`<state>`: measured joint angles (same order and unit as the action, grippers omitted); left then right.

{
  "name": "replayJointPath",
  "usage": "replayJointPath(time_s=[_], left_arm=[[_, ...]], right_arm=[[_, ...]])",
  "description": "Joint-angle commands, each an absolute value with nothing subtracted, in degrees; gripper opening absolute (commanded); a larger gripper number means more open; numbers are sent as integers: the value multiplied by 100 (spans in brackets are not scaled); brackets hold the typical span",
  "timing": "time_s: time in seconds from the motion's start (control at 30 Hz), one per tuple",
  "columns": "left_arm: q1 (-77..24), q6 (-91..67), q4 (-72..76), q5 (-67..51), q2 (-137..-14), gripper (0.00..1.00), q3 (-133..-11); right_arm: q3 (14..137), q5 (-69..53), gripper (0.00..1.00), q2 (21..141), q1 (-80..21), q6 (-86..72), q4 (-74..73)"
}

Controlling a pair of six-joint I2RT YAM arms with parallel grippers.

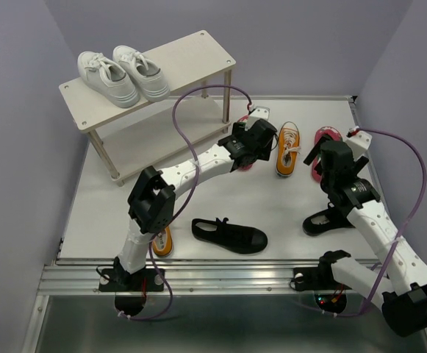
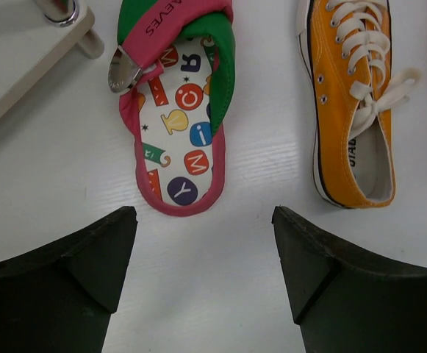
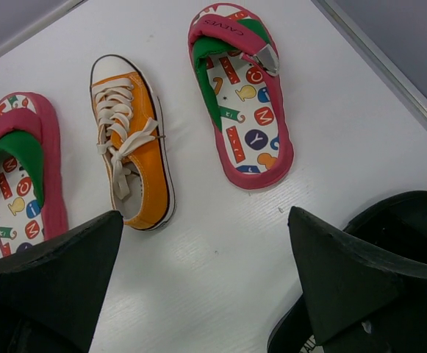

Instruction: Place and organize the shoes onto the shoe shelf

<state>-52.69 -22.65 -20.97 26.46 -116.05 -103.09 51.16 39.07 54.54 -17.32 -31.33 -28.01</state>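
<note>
On shelf: white sneakers. Pending on worktop: flip-flops, orange sneakers, black shoes. Left fingers, right fingers spread, empty.

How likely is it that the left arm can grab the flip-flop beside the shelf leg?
Probably yes. The left gripper hangs open just short of the flip-flop, with nothing between them. The orange sneaker lies close on one side, the shelf leg on the other.
</note>
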Motion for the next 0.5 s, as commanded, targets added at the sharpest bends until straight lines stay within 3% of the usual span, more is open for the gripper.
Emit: replayJointPath(time_s=[0.0, 0.27, 0.47], left_arm=[[-5212, -2093, -1838, 2874, -12013, 86, -11020], [-4984, -1390, -1810, 2356, -13112, 90, -12539], [-4896, -1073, -1293, 2417, -13535, 89, -12648]], right_arm=[[5142, 4122, 100, 5273, -1731, -3129, -2795], [5133, 4113, 100, 5300, -1731, -3129, -2813], [5142, 4131, 100, 5396, -1731, -3120, -2813]])
